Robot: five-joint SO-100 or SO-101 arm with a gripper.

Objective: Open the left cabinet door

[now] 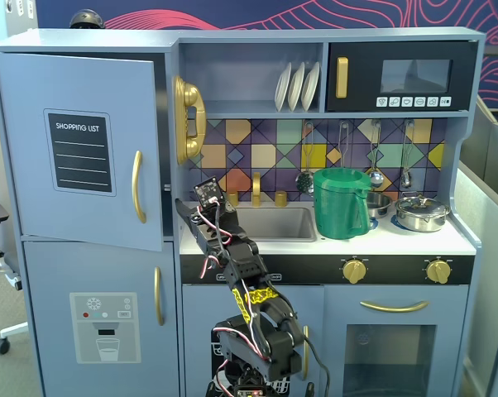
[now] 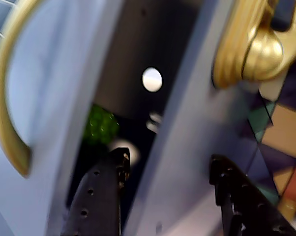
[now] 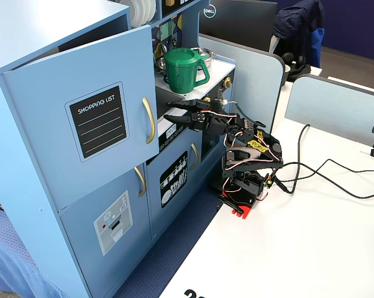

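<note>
Gripper (image 3: 173, 110) nearest, just right of left cabinet door (image 3: 56, 118) free edge in a fixed view; jaws spread apart, nothing between them. Wrist view: black fingers (image 2: 96, 196) straddle cabinet side panel (image 2: 182, 147) beside door gap. Door (image 1: 75, 141) ajar, swung partway out from cabinet top left, gold handle (image 1: 137, 186) untouched. Beyond door: gold phone (image 1: 188, 120), sink (image 1: 274, 222), green pitcher (image 1: 340, 203) on counter.
</note>
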